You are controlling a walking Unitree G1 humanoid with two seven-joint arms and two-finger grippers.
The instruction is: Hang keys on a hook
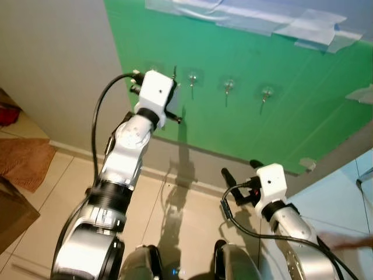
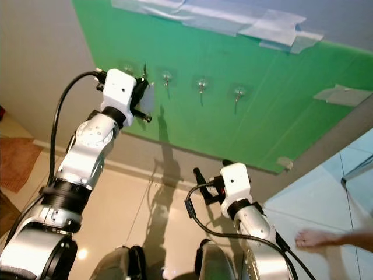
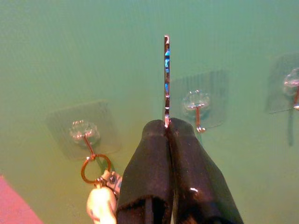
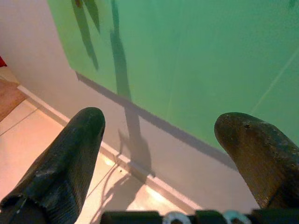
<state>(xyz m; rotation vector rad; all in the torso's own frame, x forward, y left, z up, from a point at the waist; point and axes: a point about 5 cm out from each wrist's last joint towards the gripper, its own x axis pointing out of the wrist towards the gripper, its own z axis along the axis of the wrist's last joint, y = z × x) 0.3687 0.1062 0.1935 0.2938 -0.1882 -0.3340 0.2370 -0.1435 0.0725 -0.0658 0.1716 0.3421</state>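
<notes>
Keys at the hooks: one ring on, one blade in the pinch

Low by the skirting, the right gripper point(image 4: 161, 123) idles with its ribbed black fingers spread wide. Higher up, the left gripper point(image 3: 167, 123) has its matt rubbery fingers pressed together on a thin, shiny metal strip point(image 3: 166, 79), probably a key seen edge-on, which stands up between two clear square adhesive hooks point(image 3: 196, 105). Beyond it, on the smooth green board point(image 1: 280, 128), a copper-coloured wire ring point(image 3: 96, 168) with a rounded cream fob point(image 3: 100, 205) hangs from the neighbouring hook's slim wire prong point(image 3: 88, 142). To do this step well, I would line the key's hole up with a prong, lift over its upturned tip, then lower gently
</notes>
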